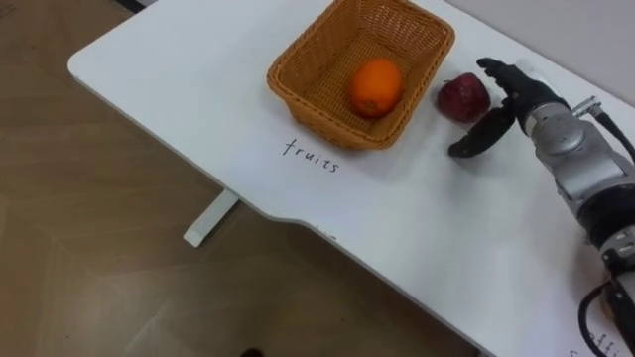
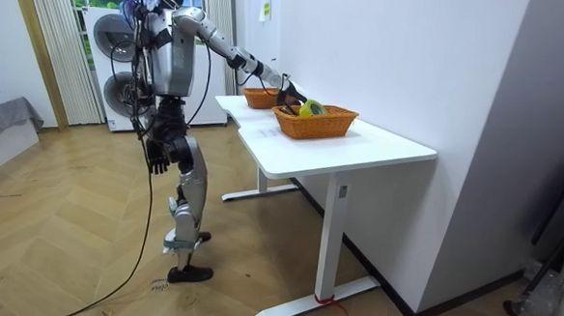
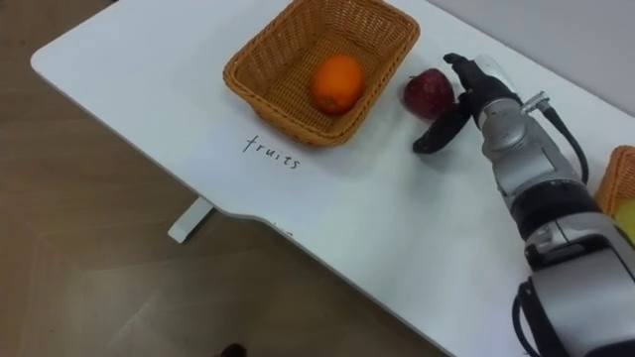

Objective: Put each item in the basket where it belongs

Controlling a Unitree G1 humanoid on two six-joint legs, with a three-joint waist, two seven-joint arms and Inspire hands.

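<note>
A wicker basket point(image 1: 303, 97) marked "fruits" stands on the white table point(image 1: 179, 69) and holds an orange point(image 1: 375, 87). Just to its right a dark red apple point(image 1: 462, 97) lies on the table. My right hand point(image 1: 523, 101) is open beside the apple, fingers point(image 1: 504, 72) reaching past its far side and the thumb point(image 1: 474, 141) on the near side, neither curled round it. In the room view I stand at the table's front side with the right arm stretched out over it, and my left hand point(image 2: 156, 156) hangs at my side.
A second wicker basket point(image 3: 617, 177) sits at the far right with something yellow-green point(image 2: 311, 108) in it. The table's front edge runs diagonally close below the "fruits" label point(image 1: 311, 157). A wall stands behind the table.
</note>
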